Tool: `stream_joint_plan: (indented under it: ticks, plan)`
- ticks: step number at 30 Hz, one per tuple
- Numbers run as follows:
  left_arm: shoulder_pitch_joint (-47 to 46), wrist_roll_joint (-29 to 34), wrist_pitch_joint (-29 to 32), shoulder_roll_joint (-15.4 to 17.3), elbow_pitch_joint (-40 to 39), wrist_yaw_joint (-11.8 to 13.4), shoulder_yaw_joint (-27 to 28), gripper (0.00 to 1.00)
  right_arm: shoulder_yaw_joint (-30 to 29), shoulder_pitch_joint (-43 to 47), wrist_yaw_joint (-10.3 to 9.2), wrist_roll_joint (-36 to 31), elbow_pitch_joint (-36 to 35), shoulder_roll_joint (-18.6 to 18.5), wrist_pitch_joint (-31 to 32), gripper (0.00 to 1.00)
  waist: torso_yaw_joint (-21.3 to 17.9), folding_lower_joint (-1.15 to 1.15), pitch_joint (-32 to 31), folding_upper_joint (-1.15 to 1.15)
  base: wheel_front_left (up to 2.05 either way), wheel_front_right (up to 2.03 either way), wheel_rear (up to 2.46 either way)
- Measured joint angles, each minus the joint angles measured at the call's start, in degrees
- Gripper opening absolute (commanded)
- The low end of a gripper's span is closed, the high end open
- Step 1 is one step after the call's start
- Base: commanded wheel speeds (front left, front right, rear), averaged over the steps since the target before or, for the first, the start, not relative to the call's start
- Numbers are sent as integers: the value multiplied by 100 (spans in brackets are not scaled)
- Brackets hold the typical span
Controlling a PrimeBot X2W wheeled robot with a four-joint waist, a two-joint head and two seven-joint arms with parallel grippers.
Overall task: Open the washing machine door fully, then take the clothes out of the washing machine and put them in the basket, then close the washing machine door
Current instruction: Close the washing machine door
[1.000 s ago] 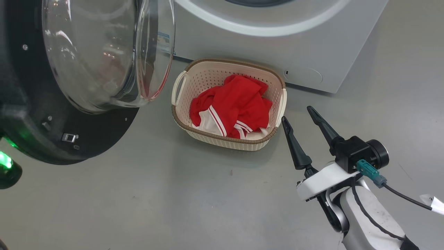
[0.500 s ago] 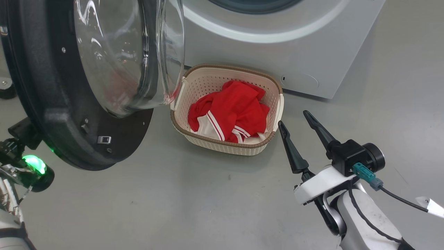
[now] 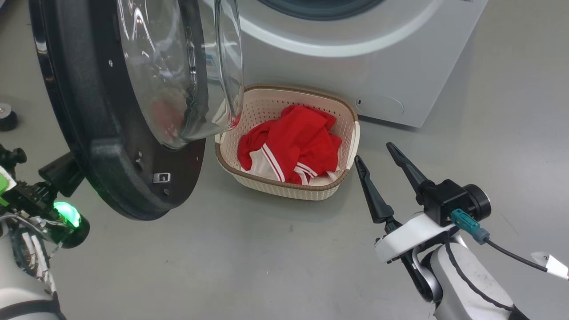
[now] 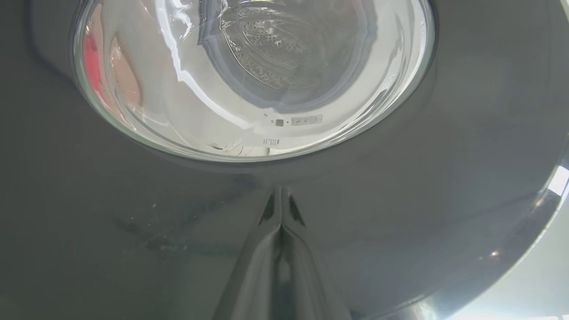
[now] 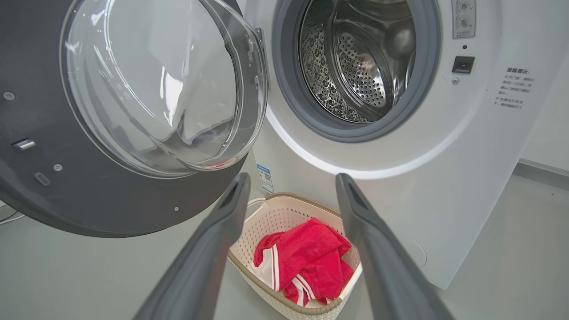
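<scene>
Left gripper: fingers pressed together with nothing between them, tips set against the glossy dark outer face of the door, just below its glass. This reads as the closing push. You have a narrow point on a slick surface; if the tips skid toward the edge, the push goes with them and the door may stop short of the latch.
Right gripper: fingers spread wide and empty, held level well above the floor, higher than the basket. If your waist turns with the push, this arm should pass above the basket.
Door: partly open, inner side facing the machine, its glass bowl overlapping the basket's left corner in the head view. From the right wrist view it looks to pass above the rim, but watch that corner.
Clothes: red and white, heaped in the basket, mostly below the rim. Nothing trails toward the door's path.
Washing machine: directly behind the basket, opening uncovered.
Drum: looks empty where visible; its lower front is hidden, so you could shut the door on something left behind.
</scene>
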Motion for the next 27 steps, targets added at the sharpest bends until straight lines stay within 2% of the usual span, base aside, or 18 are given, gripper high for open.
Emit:
stream_joint_plan:
  ticks: [7, 11, 20, 27]
  plan:
    - [174, 0, -10, -16, -344, 0, -44, 0, -2, 0, -12, 1, 24, 11, -4, 100, -27, 0, -7, 0, 0, 0, 0]
    - [315, 133, -237, -52, -702, -1, -163, 0, -14, 18, -38, 13, 110, 15, -18, 100, -26, 0, -70, 0, 0, 0, 0]
    - [911, 1352, -1114, -15, -2113, -1, -795, 0, -36, 122, -37, 153, 181, 53, -25, 100, 6, 0, -310, 0, 0, 0, 0]
    - [1597, 2397, -1982, 471, -3460, -1, -1666, 0, -48, 164, -41, 194, 189, 79, -44, 100, 45, 0, -481, 0, 0, 0, 0]
